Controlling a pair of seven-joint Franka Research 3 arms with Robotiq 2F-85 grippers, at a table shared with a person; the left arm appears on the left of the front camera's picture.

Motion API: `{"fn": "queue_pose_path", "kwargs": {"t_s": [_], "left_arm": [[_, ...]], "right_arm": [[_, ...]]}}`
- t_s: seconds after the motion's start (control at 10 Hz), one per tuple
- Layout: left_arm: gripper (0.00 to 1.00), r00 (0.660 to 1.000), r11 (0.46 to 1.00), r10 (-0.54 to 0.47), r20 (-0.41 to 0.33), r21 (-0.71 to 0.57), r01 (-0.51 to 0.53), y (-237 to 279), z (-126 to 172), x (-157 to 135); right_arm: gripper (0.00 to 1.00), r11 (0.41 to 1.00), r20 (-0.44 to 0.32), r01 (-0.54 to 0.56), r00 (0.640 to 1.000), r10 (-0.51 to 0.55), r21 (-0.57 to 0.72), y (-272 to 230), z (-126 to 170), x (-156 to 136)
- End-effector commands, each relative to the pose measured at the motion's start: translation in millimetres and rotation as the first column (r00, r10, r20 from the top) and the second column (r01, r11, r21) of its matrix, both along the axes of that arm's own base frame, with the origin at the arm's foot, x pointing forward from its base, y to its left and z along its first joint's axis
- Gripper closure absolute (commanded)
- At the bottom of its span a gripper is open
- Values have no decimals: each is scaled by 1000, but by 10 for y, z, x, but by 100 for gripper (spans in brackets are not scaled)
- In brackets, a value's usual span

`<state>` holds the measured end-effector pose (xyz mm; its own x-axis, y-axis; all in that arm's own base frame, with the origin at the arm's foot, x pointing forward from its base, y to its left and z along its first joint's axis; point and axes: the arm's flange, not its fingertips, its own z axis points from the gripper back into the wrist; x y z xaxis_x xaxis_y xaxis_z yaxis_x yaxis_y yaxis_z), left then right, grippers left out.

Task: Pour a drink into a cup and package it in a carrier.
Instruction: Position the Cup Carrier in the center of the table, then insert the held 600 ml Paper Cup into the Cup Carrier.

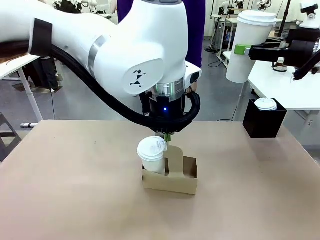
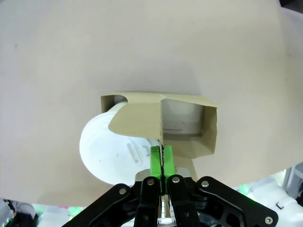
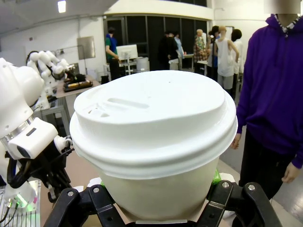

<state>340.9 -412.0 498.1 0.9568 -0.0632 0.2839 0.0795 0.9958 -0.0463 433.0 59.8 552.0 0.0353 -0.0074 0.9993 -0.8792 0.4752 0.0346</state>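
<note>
The carrier is a low box of matte brown cardboard standing on the tan table, directly under the left fingers. Its flat upright centre handle has a rounded top. The wrist view over it shows that the green pads are pressed together on the top edge of that handle, with the thin card pinched between them.

To one side of the pinched handle, a lidded cup of plain white paper sits in a square-cornered slot, and its domed plastic lid rises above the cardboard wall. From above, this lid is a smooth white disc with a small raised drink spout. From the front, the cup's tapering side can be seen going down into the slot.

A second, raised cup is well apart from the carrier and high above the table's far right corner. The right fingers clamp its white wall from both sides at about mid-height. The right wrist view shows the cup close up, with a glossy lid and a moulded sip recess. Beyond the cup stands a person in a purple hoodie.

Below those fingers, on the table's edge, is a black square box with a white lid on top.
</note>
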Motion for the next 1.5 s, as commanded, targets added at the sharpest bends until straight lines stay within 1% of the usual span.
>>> {"fn": "queue_pose_path", "kwargs": {"t_s": [0.0,0.1,0.6,0.7,0.8,0.9,1.0,1.1,1.2,1.3,1.4], "left_arm": [[98,998,998,53,-16,27,-53,-89,-22,-9],[98,1000,1000,0,0,0,0,0,0,0],[98,1000,1000,0,0,0,0,0,0,0],[39,1000,1000,6,-6,-1,-6,-33,-1,3],[40,1000,999,-13,-23,-36,12,55,113,4],[0,999,997,-31,-37,-65,29,144,212,-20],[35,996,994,-61,-65,-89,55,232,332,-27],[0,992,990,-97,-79,-114,88,340,479,-45],[0,981,981,-163,-103,-124,150,487,653,-82],[5,972,968,-212,-102,-160,195,653,779,-155],[0,958,951,-269,-98,-184,248,871,869,-182]], "right_arm": [[20,1000,18,-4,1000,4,4,1,10,6],[20,1000,18,-4,1000,4,4,1,10,6],[20,1000,18,-4,1000,4,4,1,10,6],[20,1000,18,-4,1000,4,4,1,10,6],[20,1000,0,0,1000,0,0,0,0,0],[20,997,-11,-75,997,74,-37,144,-10,-84],[20,986,-14,-147,989,146,-85,46,-30,-123],[20,964,-37,-235,972,233,-125,149,-139,-74],[20,910,-84,-387,922,379,-151,245,-240,6],[20,877,-116,-457,889,443,-150,317,-360,37],[20,854,-118,-498,867,484,-154,381,-510,57]]}}
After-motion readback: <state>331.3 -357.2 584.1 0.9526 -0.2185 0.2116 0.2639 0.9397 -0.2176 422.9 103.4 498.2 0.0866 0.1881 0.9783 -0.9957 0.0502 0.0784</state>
